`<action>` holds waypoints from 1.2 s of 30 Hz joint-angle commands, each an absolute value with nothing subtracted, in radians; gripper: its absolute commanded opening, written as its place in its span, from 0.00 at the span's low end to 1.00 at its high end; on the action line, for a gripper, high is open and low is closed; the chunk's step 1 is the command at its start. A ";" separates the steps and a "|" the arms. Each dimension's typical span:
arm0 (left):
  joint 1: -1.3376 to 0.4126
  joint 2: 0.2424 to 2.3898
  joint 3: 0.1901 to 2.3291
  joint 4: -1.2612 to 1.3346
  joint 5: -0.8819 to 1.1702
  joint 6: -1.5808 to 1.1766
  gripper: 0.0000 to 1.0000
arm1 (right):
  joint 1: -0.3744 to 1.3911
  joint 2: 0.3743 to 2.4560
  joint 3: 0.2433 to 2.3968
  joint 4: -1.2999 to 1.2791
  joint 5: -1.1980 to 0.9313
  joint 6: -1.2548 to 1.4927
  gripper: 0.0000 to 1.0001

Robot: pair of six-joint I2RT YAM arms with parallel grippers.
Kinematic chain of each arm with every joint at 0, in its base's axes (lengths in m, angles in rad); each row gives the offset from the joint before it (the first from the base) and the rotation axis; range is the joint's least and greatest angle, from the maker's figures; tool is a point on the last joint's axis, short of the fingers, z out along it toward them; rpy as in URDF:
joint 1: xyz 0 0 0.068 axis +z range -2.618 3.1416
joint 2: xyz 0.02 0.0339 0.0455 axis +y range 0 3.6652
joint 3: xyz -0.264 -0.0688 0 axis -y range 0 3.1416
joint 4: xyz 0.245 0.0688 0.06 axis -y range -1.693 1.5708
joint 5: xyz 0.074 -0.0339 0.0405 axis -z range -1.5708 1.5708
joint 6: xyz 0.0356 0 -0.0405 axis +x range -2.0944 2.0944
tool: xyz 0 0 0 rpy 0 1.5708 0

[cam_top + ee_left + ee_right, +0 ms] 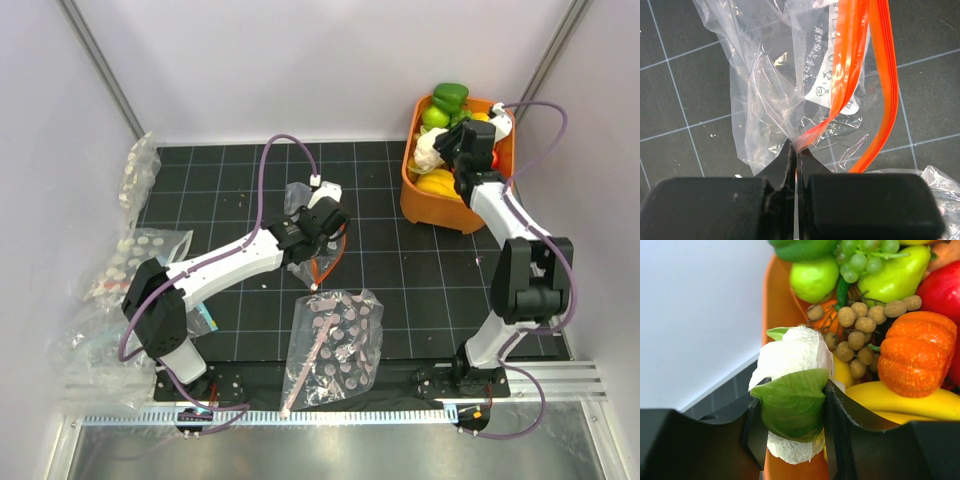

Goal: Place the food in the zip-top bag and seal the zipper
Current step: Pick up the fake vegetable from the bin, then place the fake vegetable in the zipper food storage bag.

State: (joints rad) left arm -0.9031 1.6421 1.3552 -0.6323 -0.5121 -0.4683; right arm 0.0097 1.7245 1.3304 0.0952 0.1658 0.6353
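My left gripper is shut on the mouth edge of the plain clear zip-top bag, pinching its orange-red zipper strip; in the top view the left gripper holds the bag at mid-table. My right gripper is shut on the white cauliflower by its green leaf, over the orange basket's left rim; in the top view the right gripper holds the cauliflower. A green bell pepper and an orange pumpkin-like piece lie in the basket.
The orange basket at the back right holds bananas, grapes, a pear and other toy produce. A pink-dotted bag lies at front centre. White-dotted bags lie at the left edge. Walls close in on both sides.
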 commanded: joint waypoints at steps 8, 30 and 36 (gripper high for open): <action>-0.907 1.634 1.374 -0.617 -0.528 -0.506 0.00 | 0.025 1.332 1.093 0.233 0.014 0.695 0.19; -0.830 1.563 1.322 -0.566 -0.249 -0.578 0.00 | 0.337 0.709 0.566 0.241 -0.144 0.664 0.06; -0.785 1.514 1.276 -0.526 -0.218 -0.626 0.01 | 0.360 0.791 0.546 0.368 -0.270 0.700 0.05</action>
